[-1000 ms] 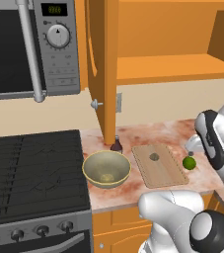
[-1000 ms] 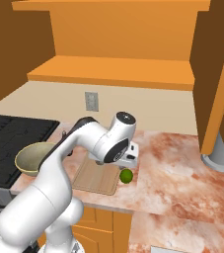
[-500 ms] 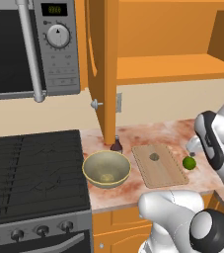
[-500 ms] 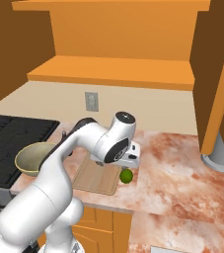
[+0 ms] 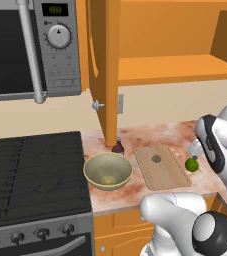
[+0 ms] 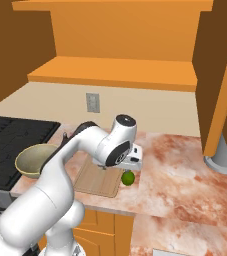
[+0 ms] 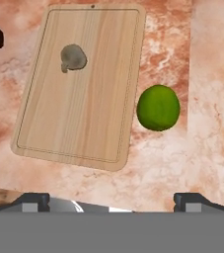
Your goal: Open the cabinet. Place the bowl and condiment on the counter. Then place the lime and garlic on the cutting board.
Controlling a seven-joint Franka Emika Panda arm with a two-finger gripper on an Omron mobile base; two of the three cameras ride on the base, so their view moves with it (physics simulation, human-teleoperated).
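Observation:
The cabinet door (image 5: 105,75) stands swung open over the counter (image 5: 150,135). On the counter sit the olive bowl (image 5: 108,171) and, just behind it, the dark condiment bottle (image 5: 117,146). The tan cutting board (image 5: 162,166) (image 7: 79,84) carries the grey-brown garlic (image 7: 73,57) (image 5: 156,159). The lime (image 7: 158,107) (image 5: 191,164) (image 6: 128,177) rests on the stone just off the board's right edge. My gripper (image 7: 112,202) (image 6: 130,167) hovers open above the lime and the board's edge, holding nothing.
A black stove top (image 5: 35,175) borders the counter on the left, with a microwave (image 5: 30,47) above it. A second open cabinet door (image 6: 220,85) hangs at the right over a grey round object (image 6: 222,160). The counter's front edge runs close to the board.

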